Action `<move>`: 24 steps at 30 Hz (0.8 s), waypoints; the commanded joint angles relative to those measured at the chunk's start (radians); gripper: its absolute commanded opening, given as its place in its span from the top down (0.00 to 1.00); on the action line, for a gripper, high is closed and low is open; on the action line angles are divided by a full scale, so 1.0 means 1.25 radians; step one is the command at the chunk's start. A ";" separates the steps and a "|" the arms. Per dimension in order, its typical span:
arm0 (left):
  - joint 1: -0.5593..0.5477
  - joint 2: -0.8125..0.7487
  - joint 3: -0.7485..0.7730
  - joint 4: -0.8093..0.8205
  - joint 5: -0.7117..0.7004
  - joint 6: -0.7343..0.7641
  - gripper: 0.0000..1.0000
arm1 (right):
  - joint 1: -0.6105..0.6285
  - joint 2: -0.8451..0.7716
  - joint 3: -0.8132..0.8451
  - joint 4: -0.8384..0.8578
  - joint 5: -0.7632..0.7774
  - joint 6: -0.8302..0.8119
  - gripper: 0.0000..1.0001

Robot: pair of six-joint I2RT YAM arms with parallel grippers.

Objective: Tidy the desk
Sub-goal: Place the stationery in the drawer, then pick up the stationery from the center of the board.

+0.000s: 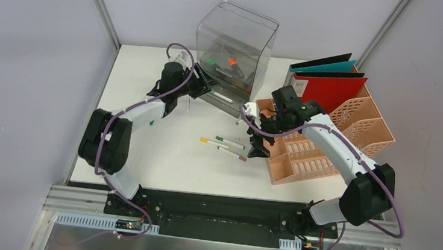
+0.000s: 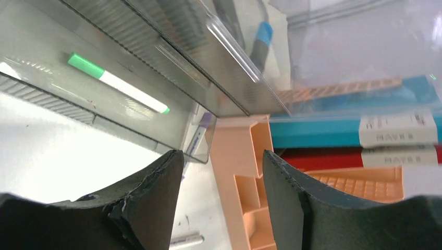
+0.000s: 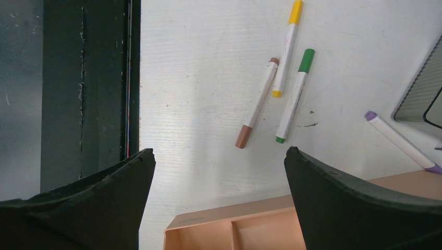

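The desk [image 1: 162,156] is seen spread beneath both arms, between grey walls. Three markers [image 3: 282,67] are laid near its middle. The right gripper [image 3: 219,151] is held wide apart and empty over the rack's [image 1: 300,162] near left corner. Farther back, the left gripper [image 2: 223,156] is parted, with nothing pinched, just before the clear box [image 1: 235,47], through whose front a green-capped marker [image 2: 117,83] is seen.

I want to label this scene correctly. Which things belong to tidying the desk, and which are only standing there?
Likely for the job: desk, yellow marker, green marker, brown marker, purple marker, clear drawer box.
Only standing there, it seems: peach rack, binders in it.
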 commanded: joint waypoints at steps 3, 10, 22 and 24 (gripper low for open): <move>0.004 -0.208 -0.134 -0.002 -0.044 0.198 0.41 | 0.001 -0.027 0.022 0.026 -0.020 -0.011 0.01; 0.004 -0.414 -0.321 -0.038 -0.134 0.293 0.28 | 0.001 -0.018 0.020 0.028 -0.021 -0.011 0.01; 0.005 -0.606 -0.547 -0.061 -0.058 0.263 0.07 | 0.001 -0.008 -0.009 0.079 0.003 0.000 0.01; 0.005 -0.641 -0.569 -0.068 -0.028 0.252 0.08 | 0.000 -0.008 -0.027 0.097 0.015 -0.017 0.01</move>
